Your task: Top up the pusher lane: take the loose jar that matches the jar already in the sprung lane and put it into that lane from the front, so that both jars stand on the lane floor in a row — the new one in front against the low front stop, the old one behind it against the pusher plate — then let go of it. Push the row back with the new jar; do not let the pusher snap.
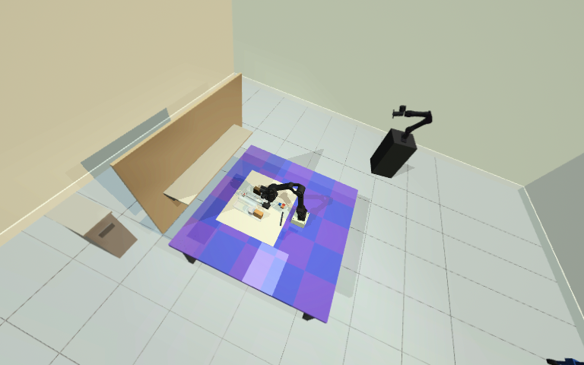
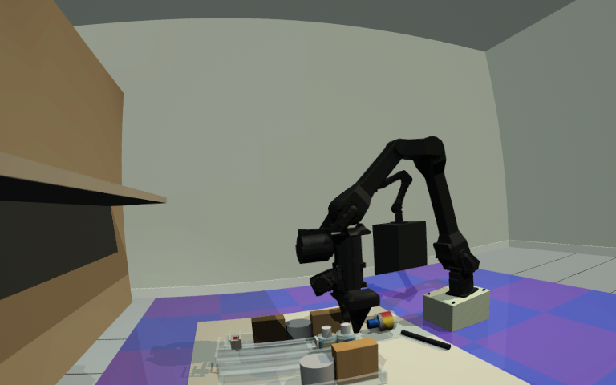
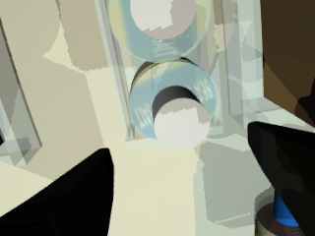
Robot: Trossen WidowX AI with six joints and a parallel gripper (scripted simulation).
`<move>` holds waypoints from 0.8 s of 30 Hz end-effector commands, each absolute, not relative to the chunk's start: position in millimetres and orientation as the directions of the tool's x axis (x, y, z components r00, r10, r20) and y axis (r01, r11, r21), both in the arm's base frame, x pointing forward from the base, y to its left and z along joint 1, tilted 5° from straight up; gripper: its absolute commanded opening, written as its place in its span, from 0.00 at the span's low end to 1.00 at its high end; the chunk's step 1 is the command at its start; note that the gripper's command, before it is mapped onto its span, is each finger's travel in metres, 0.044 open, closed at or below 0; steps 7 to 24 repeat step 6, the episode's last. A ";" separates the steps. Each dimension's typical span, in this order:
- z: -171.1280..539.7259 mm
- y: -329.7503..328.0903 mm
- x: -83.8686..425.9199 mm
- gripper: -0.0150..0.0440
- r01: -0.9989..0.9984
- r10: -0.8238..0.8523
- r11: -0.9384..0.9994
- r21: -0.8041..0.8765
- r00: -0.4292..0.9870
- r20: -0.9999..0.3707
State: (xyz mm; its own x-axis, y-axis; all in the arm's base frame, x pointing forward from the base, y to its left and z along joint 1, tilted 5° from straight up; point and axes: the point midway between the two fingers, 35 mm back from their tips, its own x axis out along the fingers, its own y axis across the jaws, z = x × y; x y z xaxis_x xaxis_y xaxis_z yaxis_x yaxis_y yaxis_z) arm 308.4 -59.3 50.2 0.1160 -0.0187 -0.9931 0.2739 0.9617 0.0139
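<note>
Two matching pale-blue jars with white lids stand upright in a row in the clear lane (image 2: 272,347). The front jar (image 2: 346,338) (image 3: 197,90) is at the lane's open end, close against the rear jar (image 2: 325,340) (image 3: 159,48). My gripper (image 2: 352,325) (image 3: 180,145) is open, its fingertips apart on either side of the front jar's lid and not touching it in the wrist view. The front stop is hard to make out, and the pusher plate behind the rear jar is out of the wrist view. A red-yellow jar with a blue cap (image 2: 386,320) (image 1: 281,205) lies on its side, outside the lane.
Wooden blocks (image 2: 268,327) (image 2: 356,361) and grey cylinders (image 2: 298,327) (image 2: 316,368) stand in the lanes on both sides. A black rod (image 2: 425,339) (image 1: 281,217) lies on the cream mat (image 2: 454,367) towards the arm's base. A shelf (image 2: 81,188) is at the far left.
</note>
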 end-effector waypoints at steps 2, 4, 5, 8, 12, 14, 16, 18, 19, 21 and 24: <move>48.5 -54.0 290.8 0.76 0.277 -0.020 0.961 0.012 0.113 -0.993; 47.7 -52.0 283.9 0.76 0.277 -0.020 0.961 0.012 0.112 -0.993; 47.2 -50.9 280.4 0.76 0.277 -0.019 0.961 0.012 0.112 -0.994; 46.7 -49.9 276.9 0.76 0.277 -0.019 0.961 0.012 0.112 -0.994; 46.7 -49.9 276.9 0.76 0.277 -0.019 0.961 0.012 0.112 -0.994; 46.7 -49.9 276.9 0.76 0.277 -0.019 0.961 0.012 0.112 -0.994; 46.7 -49.9 276.9 0.76 0.277 -0.019 0.961 0.012 0.112 -0.994; 46.7 -49.9 276.9 0.76 0.277 -0.019 0.961 0.012 0.112 -0.994; 46.7 -49.9 276.9 0.76 0.277 -0.019 0.961 0.012 0.112 -0.994; 46.7 -49.9 276.9 0.76 0.277 -0.019 0.961 0.012 0.112 -0.994; 46.7 -49.9 276.9 0.76 0.277 -0.019 0.961 0.012 0.112 -0.994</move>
